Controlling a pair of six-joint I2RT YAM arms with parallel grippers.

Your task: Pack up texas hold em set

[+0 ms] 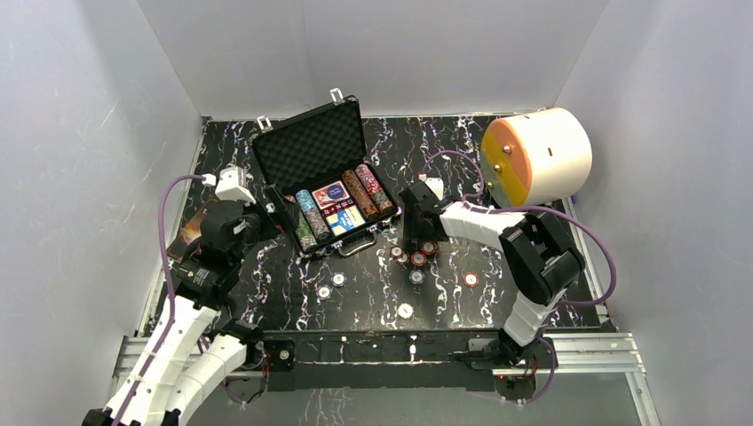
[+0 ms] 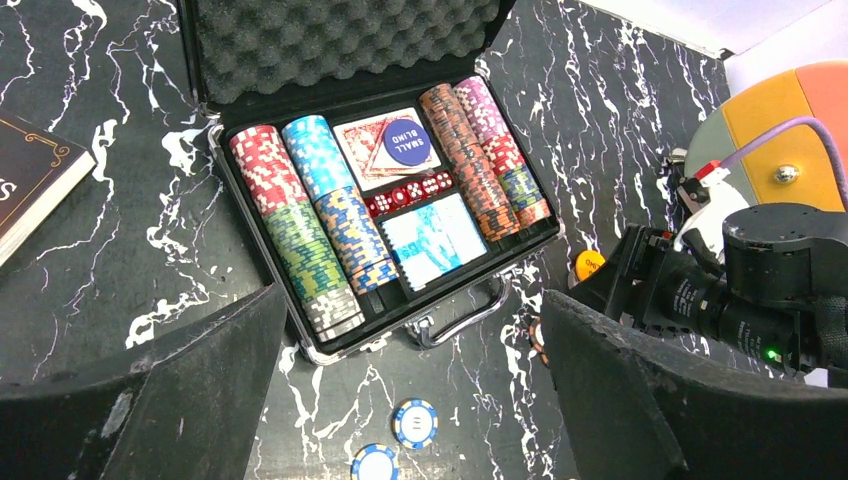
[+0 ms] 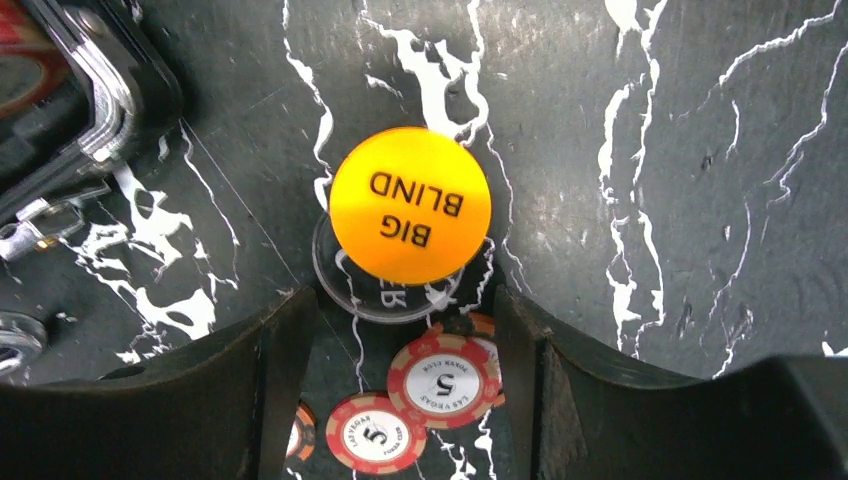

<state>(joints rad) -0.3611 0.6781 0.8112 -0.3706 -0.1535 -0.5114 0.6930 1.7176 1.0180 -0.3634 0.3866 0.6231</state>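
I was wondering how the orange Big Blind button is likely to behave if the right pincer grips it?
The Big Blind button looks like a thin, rigid, glossy disc, so it is probably light and slippery at its edge. It lies partly on a clear disc, so it may slide or tilt when squeezed.

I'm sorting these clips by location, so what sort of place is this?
Probably a robot test cell in a lab, not a card room: plain white panels box in the marble-patterned table, and a metal rail spans its near edge.
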